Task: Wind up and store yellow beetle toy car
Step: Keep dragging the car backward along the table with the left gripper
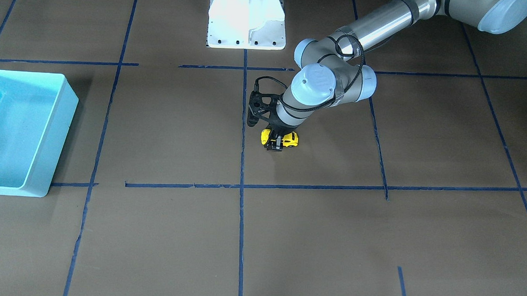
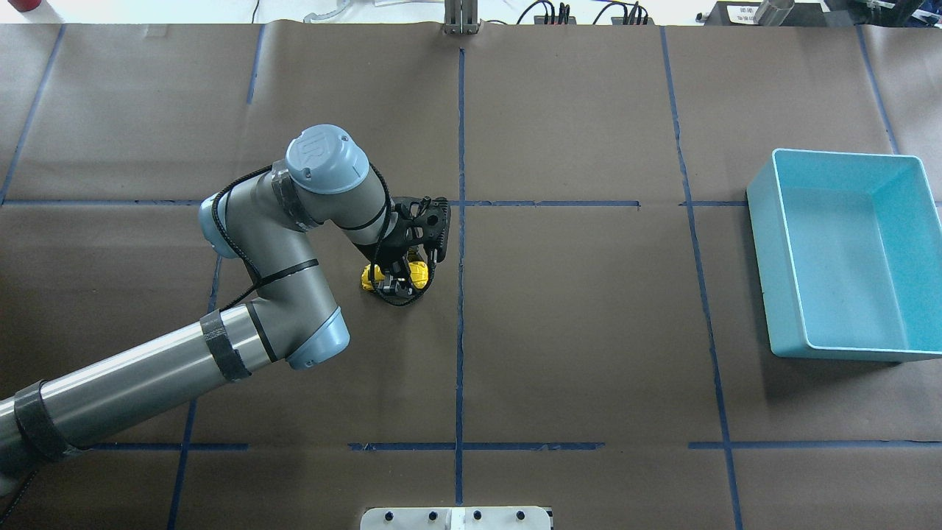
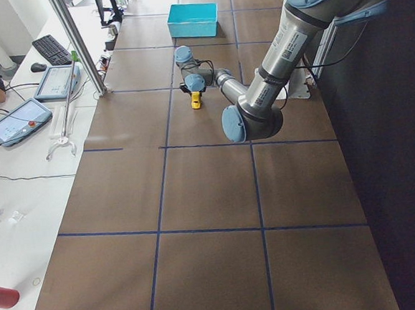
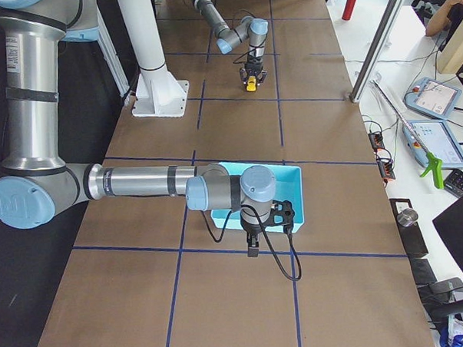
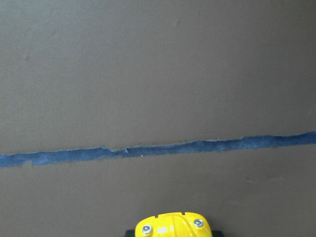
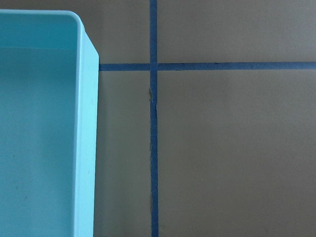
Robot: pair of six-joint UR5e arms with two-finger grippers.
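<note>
We start with the table (image 2: 589, 331), covered in brown paper and marked into squares by blue tape; its flat, bare surface suits a toy that has to be rolled to wind its spring.

The left arm (image 2: 280, 243) reaches in from the robot's left and bends steeply down near the centre line, so its wrist points almost straight at the surface. We judge that this posture is chosen to press and drag the toy along the table. The right arm (image 4: 139, 180) stretches out low at the far right, with its wrist beside the bin.

The bin (image 2: 776, 280), light blue and open-topped, sits well apart from the toy at the table's right end. It looks empty, so storing is not yet done.

The left gripper (image 1: 278, 143) straddles the car (image 1: 292, 139) across its middle, and its fingers appear pinched on the two sides. That grip leaves the wheels free underneath. The car lies low at the table, just left of the centre line, but we cannot tell whether the wheels touch. The right gripper (image 4: 252, 245) hangs by the bin's near wall, and we cannot tell whether it is spread or pressed together.

A tape line (image 5: 158, 148) runs across ahead of the car's yellow end in the left wrist view.
</note>
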